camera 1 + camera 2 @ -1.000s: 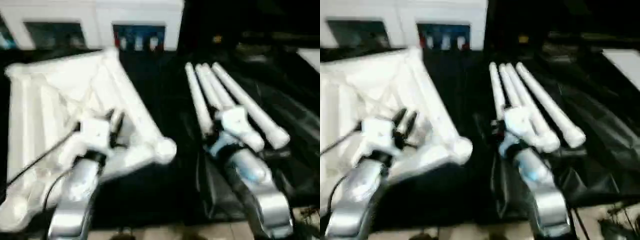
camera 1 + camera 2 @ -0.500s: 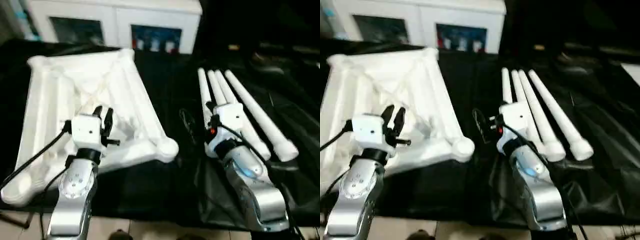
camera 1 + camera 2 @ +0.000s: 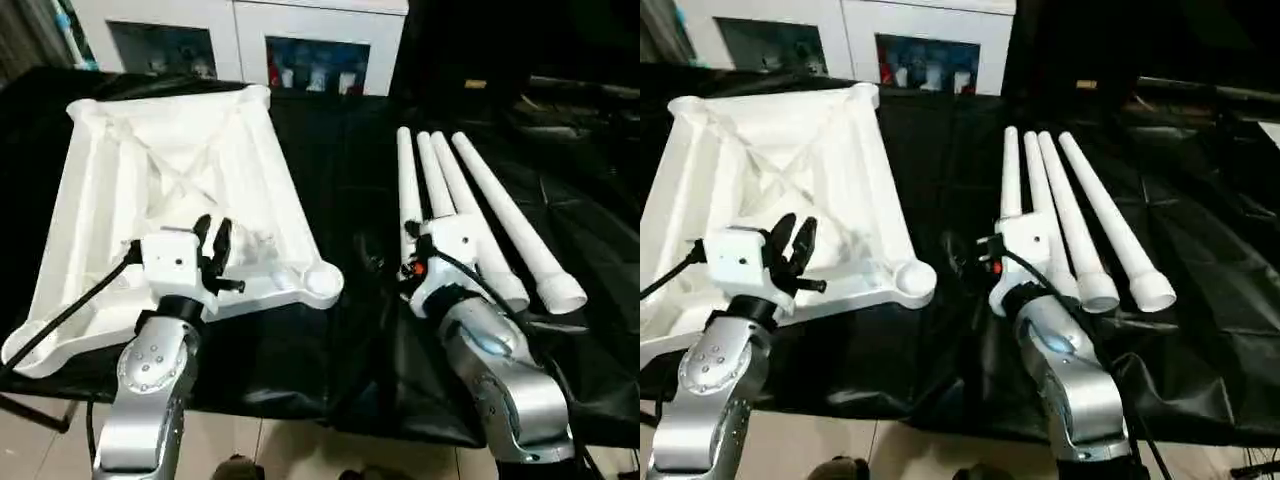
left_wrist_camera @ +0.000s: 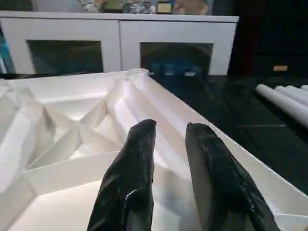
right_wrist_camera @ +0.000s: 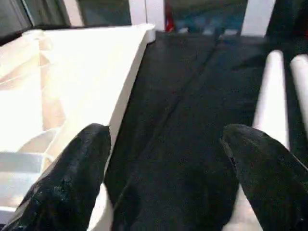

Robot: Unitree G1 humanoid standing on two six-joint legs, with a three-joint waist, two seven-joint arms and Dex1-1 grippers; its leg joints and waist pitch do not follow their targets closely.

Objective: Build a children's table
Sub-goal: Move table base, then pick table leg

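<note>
right hand [image 5: 163,159]: spread wide, empty | legs [image 3: 470,205]: four side by side just ahead of it, long axes running away, nearest | left hand [image 4: 168,163]: narrow gap, empty, over upturned tabletop [image 3: 110,200]

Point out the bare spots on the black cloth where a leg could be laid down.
Bare cloth runs between the tabletop and the legs, beyond the tabletop's far edge, and in front of its near corner socket. To the right of the legs the cloth is wrinkled but free. The legs lie packed side by side.
</note>
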